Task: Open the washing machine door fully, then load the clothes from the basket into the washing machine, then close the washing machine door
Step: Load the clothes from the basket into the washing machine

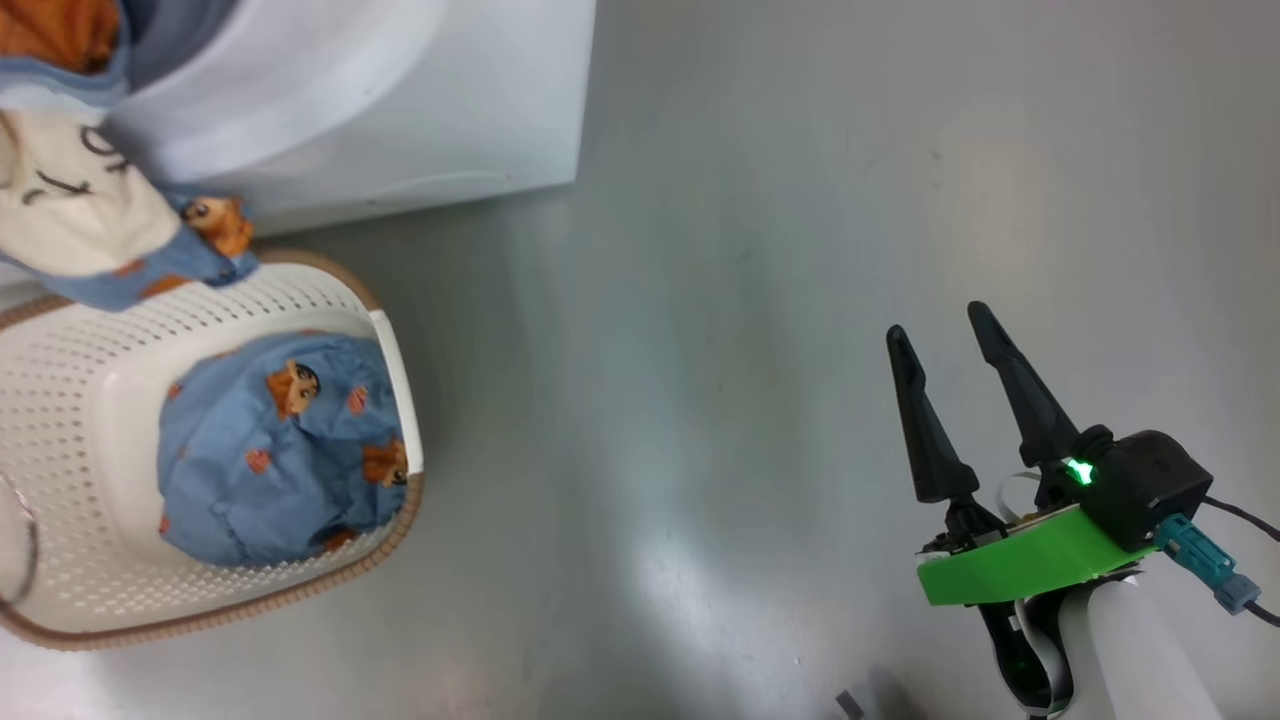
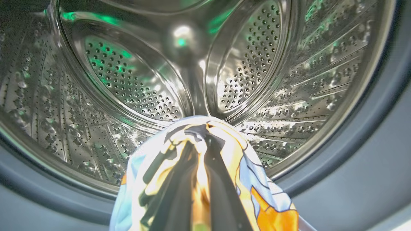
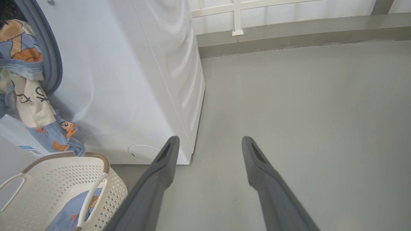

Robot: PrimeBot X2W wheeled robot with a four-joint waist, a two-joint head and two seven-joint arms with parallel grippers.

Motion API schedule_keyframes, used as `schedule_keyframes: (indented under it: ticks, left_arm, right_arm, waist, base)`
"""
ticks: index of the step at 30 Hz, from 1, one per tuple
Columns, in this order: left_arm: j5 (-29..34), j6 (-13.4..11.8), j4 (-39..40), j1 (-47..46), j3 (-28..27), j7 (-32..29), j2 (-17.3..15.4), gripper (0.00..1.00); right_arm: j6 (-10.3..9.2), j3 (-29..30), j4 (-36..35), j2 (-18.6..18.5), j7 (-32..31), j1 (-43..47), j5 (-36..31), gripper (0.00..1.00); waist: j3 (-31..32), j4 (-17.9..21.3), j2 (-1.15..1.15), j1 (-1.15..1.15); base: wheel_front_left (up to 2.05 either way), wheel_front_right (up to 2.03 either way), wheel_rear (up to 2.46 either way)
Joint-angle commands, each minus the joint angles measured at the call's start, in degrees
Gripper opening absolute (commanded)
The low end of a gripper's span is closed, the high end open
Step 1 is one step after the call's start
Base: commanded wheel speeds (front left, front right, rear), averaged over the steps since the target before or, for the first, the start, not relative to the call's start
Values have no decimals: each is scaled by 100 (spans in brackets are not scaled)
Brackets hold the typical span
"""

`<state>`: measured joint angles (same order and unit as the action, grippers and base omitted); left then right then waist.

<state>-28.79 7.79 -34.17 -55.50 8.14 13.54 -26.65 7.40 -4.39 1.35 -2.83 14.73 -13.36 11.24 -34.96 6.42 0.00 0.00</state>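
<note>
The left gripper (image 2: pixel 201 144) pinches one limp, light garment (image 2: pixel 144 173) at the mouth of the washing machine (image 1: pixel 400 100), eleven o'clock in the head view, its tail trailing toward the basket (image 1: pixel 100 400) at eight o'clock, where a second garment (image 1: pixel 280 450), equally soft, is probably best bunched mid-cloth, while the right gripper (image 1: pixel 938 322) hangs spread at four o'clock.

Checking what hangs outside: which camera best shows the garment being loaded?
Right wrist view: the garment trails from the gasket down toward the basket. Head view crops its top; left wrist view shows the bunched end in the left gripper.
</note>
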Motion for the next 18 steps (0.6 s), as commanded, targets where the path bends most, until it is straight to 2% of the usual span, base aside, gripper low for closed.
schedule_keyframes:
  ticks: [1, 8, 14, 18]
  left_arm:
    - [-116, -31, 20, -257, -114, -25, -384, 0]
    - [-531, -31, -580, -1154, 600, -501, -591, 0]
    - [-972, -31, -740, -1638, 975, -499, -650, 0]
    - [-1188, -31, -717, -1914, 1378, -437, -801, 0]
  right_arm:
    - [9, -149, -119, -5, 27, 15, 60, 100]
    - [9, -201, -71, -5, 27, 83, 59, 100]
    - [9, -332, -76, -5, 27, 69, 87, 100]
    - [9, -450, -72, -5, 27, 57, 117, 100]
  waist:
    - [-269, 92, 0, 0]
    - [-556, 103, 0, 0]
    - [-802, 109, 0, 0]
    - [-967, 188, 0, 0]
  base:
    - [0, 0, 0]
    - [0, 0, 0]
    - [0, 0, 0]
    - [0, 0, 0]
